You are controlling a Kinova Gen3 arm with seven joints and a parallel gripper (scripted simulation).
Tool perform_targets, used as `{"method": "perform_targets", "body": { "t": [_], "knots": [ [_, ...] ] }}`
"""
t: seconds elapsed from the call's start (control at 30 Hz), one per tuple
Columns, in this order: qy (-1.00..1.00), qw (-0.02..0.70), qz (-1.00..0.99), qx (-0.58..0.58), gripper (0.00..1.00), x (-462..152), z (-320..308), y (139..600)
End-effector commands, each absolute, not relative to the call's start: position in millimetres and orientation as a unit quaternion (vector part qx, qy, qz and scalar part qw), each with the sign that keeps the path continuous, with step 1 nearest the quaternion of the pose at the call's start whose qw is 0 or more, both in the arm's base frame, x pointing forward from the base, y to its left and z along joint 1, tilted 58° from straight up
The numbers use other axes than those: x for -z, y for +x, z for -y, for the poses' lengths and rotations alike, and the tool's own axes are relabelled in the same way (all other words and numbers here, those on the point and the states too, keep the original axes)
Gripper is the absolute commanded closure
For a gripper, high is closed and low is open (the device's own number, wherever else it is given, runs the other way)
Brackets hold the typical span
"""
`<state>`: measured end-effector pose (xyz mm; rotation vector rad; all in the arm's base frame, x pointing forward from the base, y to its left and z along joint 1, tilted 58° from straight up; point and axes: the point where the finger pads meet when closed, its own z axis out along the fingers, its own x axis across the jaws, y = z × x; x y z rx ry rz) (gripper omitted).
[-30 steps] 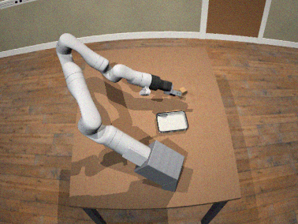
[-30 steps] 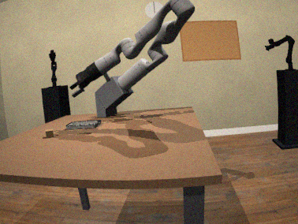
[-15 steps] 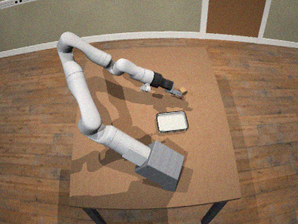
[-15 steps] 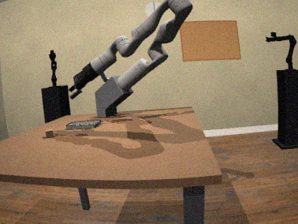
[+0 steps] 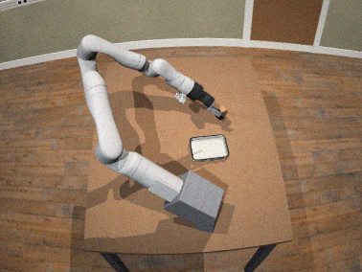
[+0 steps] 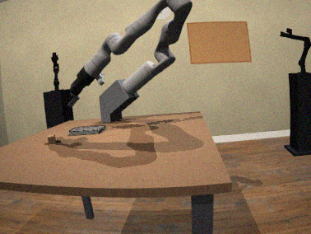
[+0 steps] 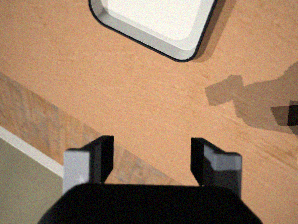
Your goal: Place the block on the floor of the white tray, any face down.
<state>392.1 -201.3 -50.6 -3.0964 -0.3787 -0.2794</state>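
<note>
The block is a small tan cube lying on the table, beyond the tray's far side; it also shows in the exterior view. The white tray with a dark rim lies flat and empty on the table, and its corner shows at the top of the wrist view. My gripper is open and empty, and it hangs well above the table, near and above the block. The wrist view shows both fingers apart with only table between them. A dark small shape at that view's right edge may be the block in shadow.
The arm's grey base box stands on the table near the front edge. The table's edge and the wooden floor show at the lower left of the wrist view. Black pedestals stand on the floor away from the table.
</note>
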Motion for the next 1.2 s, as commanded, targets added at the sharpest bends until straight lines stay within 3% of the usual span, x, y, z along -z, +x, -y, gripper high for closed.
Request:
{"method": "perform_targets", "body": {
  "t": [0.0, 1.17],
  "knots": [
    [-0.993, 0.051, 0.071, 0.075, 0.0, 55, 203, 404],
    [-0.807, 0.425, -0.407, -0.038, 0.0, 99, 209, 529]
  ]
}}
